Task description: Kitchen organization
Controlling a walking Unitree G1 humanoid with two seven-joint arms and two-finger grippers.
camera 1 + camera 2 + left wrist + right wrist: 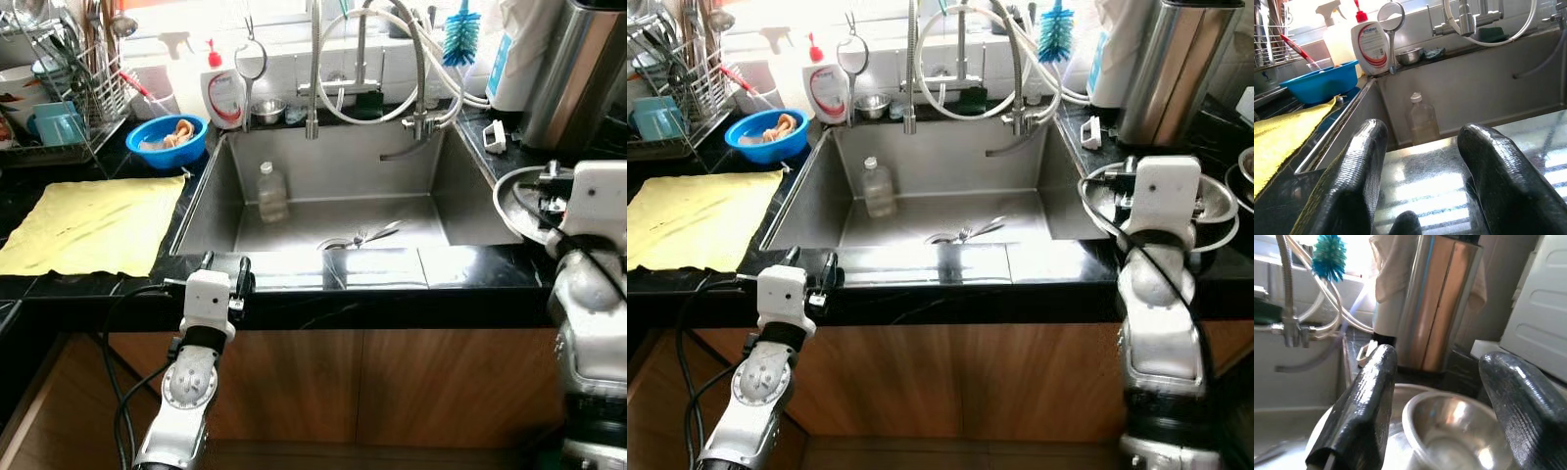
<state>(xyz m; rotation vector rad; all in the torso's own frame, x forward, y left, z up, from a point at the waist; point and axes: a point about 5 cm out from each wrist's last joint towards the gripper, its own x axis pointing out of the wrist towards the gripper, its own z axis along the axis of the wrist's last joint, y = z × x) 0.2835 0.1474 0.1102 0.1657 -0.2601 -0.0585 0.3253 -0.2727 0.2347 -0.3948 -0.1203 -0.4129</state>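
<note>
A shiny steel bowl (1457,433), mouth upward, sits on the worktop's right side between the right gripper's (1442,416) spread jaws. The left gripper (1425,181) hangs spread-jawed at the sink's (431,186) front edge.

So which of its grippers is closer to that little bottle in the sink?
The left. The left gripper sits at the sink's front edge, just in front of the bottle. The right gripper is over a steel bowl on the counter right of the sink.

Table: black and shiny (88,294) — it runs around the steel sink (294,181).
Doors below: brown wood (392,382).
Back wall: white tiles (284,69).
Light: bright daylight — from behind the tap.
</note>
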